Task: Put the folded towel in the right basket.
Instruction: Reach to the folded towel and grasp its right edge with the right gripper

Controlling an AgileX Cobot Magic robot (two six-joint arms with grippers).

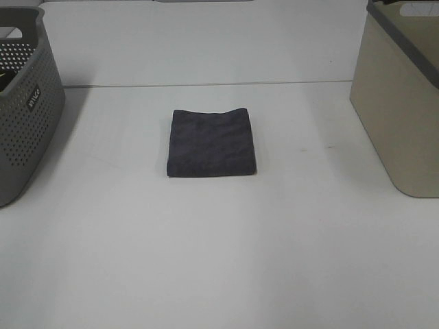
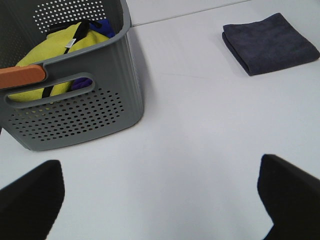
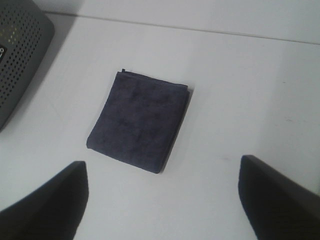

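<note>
Folded towel [image 1: 212, 143] flat on bench [image 1: 219, 260]: looks soft, light, limp. Pinch thick folded edge through all layers, else likely unfolds. Left, right jaws spread wide, empty.

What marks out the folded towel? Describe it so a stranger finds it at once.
Start at the white table, flanked by a grey perforated basket on the left and a beige basket on the right. Between them lies the folded towel: the only dark, flat, cloth square.

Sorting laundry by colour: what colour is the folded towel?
The towel is a plain dark grey-blue, clearest in the right wrist view.
</note>
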